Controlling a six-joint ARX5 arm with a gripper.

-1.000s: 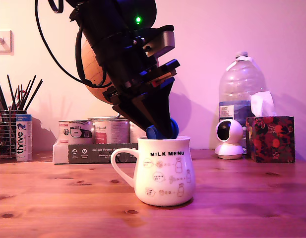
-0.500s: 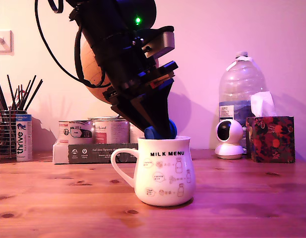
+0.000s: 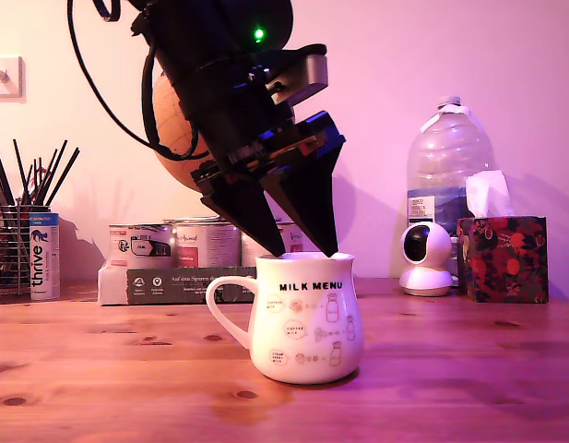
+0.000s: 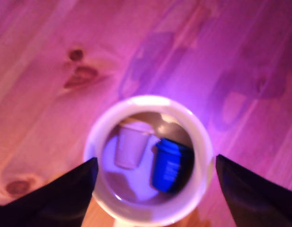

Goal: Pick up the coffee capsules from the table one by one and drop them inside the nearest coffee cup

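The white "MILK MENU" mug (image 3: 302,318) stands on the pine table (image 3: 100,369), handle toward the exterior view's left. My gripper (image 3: 308,252) hangs right over its mouth, open, with both black fingertips at the rim and nothing between them. In the wrist view the mug's rim (image 4: 96,130) fills the middle; the blue capsule (image 4: 169,165) lies inside it beside a pale capsule-like pod (image 4: 129,144). The two dark fingers (image 4: 56,198) flank the mug, spread wide. From the exterior view the capsule is hidden by the mug wall.
Behind the mug sit metal tins (image 3: 173,245) on a dark box (image 3: 173,284). A small white camera (image 3: 425,258), a water bottle (image 3: 445,175) and a floral tissue box (image 3: 503,258) stand at the exterior view's right; a wire holder with sticks (image 3: 21,240) is at its left.
The gripper was shut on the blue capsule just above the mug. Its fingers have spread apart and the capsule has dropped into the mug.
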